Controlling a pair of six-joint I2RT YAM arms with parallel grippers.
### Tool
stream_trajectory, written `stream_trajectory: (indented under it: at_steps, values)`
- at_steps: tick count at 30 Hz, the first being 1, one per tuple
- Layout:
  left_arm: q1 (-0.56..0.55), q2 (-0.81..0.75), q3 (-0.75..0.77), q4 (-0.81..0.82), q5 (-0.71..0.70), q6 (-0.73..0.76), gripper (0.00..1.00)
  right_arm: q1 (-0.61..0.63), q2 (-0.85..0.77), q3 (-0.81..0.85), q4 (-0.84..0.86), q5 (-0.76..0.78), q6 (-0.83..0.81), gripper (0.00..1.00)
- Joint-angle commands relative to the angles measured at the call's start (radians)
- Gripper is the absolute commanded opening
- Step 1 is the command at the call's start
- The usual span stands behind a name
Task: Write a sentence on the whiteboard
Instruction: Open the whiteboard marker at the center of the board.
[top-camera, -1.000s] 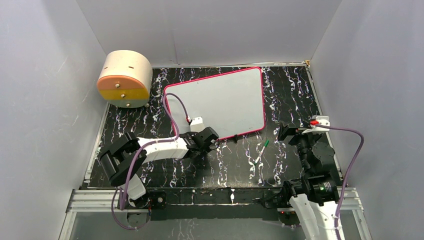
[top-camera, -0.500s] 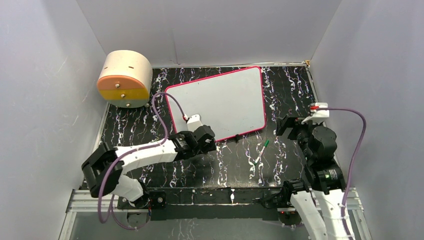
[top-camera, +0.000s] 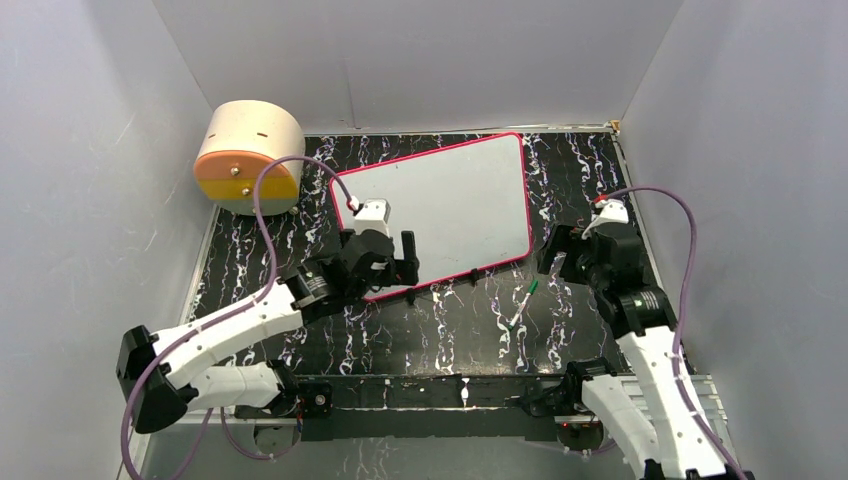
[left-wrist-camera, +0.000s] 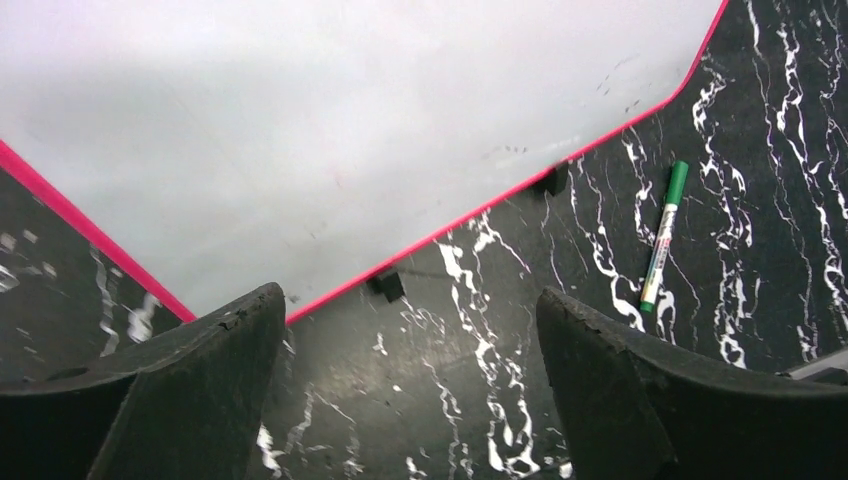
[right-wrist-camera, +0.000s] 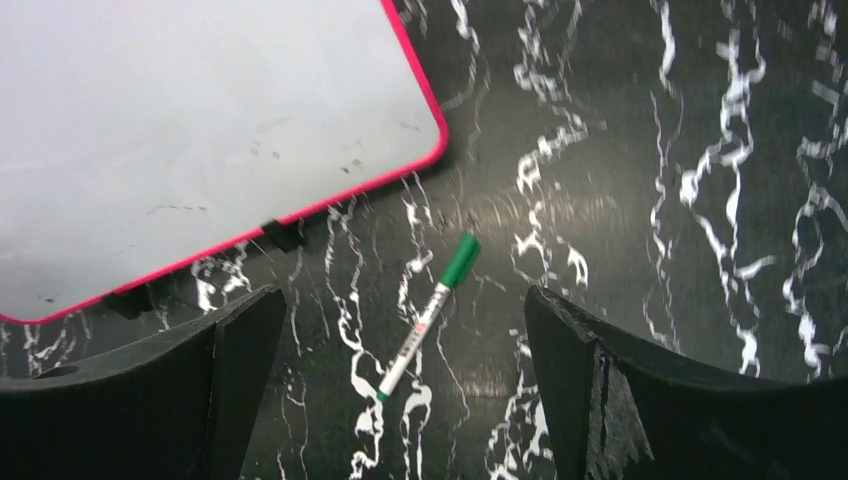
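The left gripper (left-wrist-camera: 408, 300), jaws spread, hovers above the whiteboard (left-wrist-camera: 330, 120) edge, pen (left-wrist-camera: 664, 236) nearby.

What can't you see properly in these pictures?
Top view: the left gripper covers part of the whiteboard's left edge.
Left wrist view: the picture's top edge cuts off the board's far side.
Right wrist view: the print on the pen is too small to read, and so are the faint dark marks on the board.

Under the right gripper (right-wrist-camera: 400, 297) bare surface (right-wrist-camera: 640, 200) gives room, with only the pen (right-wrist-camera: 425, 318) lying between its spread jaws. The whiteboard (left-wrist-camera: 300, 120) fills the space ahead of the left gripper (left-wrist-camera: 408, 293); a round box (top-camera: 250, 155) stands beyond, leftward.
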Motion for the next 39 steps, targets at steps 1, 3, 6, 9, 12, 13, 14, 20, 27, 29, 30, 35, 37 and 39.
stream_trajectory:
  at_steps: [1, 3, 6, 9, 12, 13, 14, 20, 27, 29, 30, 35, 37, 39]
  values:
    - [0.046, -0.077, 0.074, 0.012, -0.034, 0.275, 0.92, 0.005, 0.086, 0.050, -0.085, 0.079, 0.082, 0.99]
    - [0.088, -0.090, 0.090, 0.024, -0.014, 0.331, 0.93, 0.005, 0.103, 0.046, -0.091, 0.093, 0.099, 0.99]
    - [0.152, -0.104, 0.102, 0.035, 0.012, 0.369, 0.93, 0.005, 0.120, 0.032, -0.093, 0.104, 0.114, 0.99]
    - [0.207, -0.124, 0.080, 0.056, 0.029, 0.396, 0.93, 0.005, 0.151, 0.022, -0.103, 0.110, 0.100, 0.99]
    - [0.257, -0.167, 0.053, 0.058, 0.074, 0.415, 0.93, 0.005, 0.194, 0.026, -0.133, 0.106, 0.121, 0.99]
    - [0.266, -0.188, 0.043, 0.065, 0.089, 0.418, 0.93, 0.005, 0.202, 0.026, -0.137, 0.107, 0.128, 0.99]
    - [0.275, -0.215, 0.033, 0.074, 0.105, 0.422, 0.93, 0.005, 0.213, 0.025, -0.139, 0.106, 0.132, 0.99]
    - [0.381, -0.284, 0.027, 0.058, 0.183, 0.386, 0.93, 0.005, 0.331, 0.017, -0.155, -0.034, 0.149, 0.99]
    - [0.449, -0.340, 0.017, 0.045, 0.244, 0.365, 0.93, 0.017, 0.376, -0.042, -0.109, -0.085, 0.205, 0.99]
    - [0.452, -0.377, -0.012, 0.058, 0.210, 0.355, 0.93, 0.041, 0.410, -0.045, -0.106, -0.072, 0.232, 0.98]
    - [0.456, -0.399, -0.032, 0.068, 0.186, 0.342, 0.93, 0.060, 0.423, -0.050, -0.099, -0.066, 0.251, 0.96]
    - [0.482, -0.506, -0.121, 0.120, 0.176, 0.389, 0.93, 0.176, 0.485, -0.062, -0.097, 0.060, 0.364, 0.83]
    - [0.492, -0.529, -0.136, 0.129, 0.181, 0.398, 0.93, 0.201, 0.507, -0.068, -0.093, 0.080, 0.408, 0.79]
    - [0.502, -0.534, -0.138, 0.131, 0.164, 0.395, 0.93, 0.221, 0.520, -0.073, -0.095, 0.108, 0.442, 0.71]
